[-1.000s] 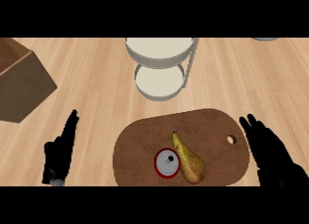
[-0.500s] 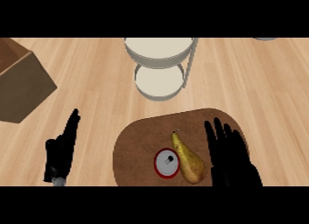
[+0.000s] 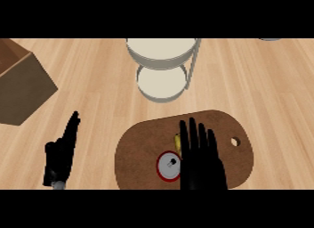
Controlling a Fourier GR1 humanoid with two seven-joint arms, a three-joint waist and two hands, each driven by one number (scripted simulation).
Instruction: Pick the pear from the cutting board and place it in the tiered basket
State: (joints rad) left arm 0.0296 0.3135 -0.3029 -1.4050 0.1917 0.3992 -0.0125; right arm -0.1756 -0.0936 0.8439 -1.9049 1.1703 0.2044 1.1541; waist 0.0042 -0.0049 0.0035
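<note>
Far L: brown box point(image 3: 14, 84), well apart from the rest. Left hand point(image 3: 59, 153) rests near lower edge, fingers straight, holding nothing. Cutting board point(image 3: 136, 142) carries red-rimmed round object point(image 3: 167, 165) just beside pear point(image 3: 176, 141). Pear lies on board, mostly hidden under right hand point(image 3: 200, 160), fingers straight, not closed yet. Pear prob light, smooth, tapered, may roll; best wrap its fat end. Round object crowds L side of grasp. Tiered basket point(image 3: 160, 67), 2 tiers, beyond board; its post point(image 3: 194, 62) could obstruct.
</note>
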